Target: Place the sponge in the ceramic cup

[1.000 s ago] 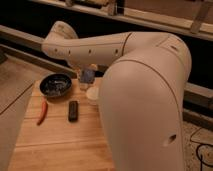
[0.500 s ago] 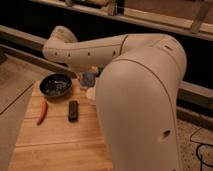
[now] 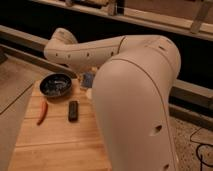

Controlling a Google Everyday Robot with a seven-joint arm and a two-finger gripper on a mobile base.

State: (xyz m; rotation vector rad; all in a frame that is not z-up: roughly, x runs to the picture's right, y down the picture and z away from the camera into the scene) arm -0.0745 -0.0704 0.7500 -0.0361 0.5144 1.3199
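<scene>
One tabletop [image 3: 55, 145] of pale wood carries one dark bowl [image 3: 56, 84], one red chili [image 3: 42, 112], one black bar [image 3: 73, 110] and one cup [image 3: 89, 93]. One blue sponge [image 3: 87, 79] is up off the wood. One white arm [image 3: 135, 100] fills the right of the view, and its forearm reaches across to a wrist at 12 o'clock of the bowl.

The chili lies at 7 o'clock of the bowl and the bar at 5 o'clock of it, the two near each other but apart. The cup stands at 4 o'clock of the bowl, just beside it; only a pale sliver of it shows past the arm. The sponge hangs at 12 o'clock of the cup, well above the rim and not inside it.

The pincer [image 3: 92, 73] sits under the forearm at the top of the sponge, mostly hidden. It is closed on the sponge.

Against the frame half a second back, the sponge is slightly lower and nearer the cup, and the arm covers more of the cup. Bowl, chili and bar lie where they were.
</scene>
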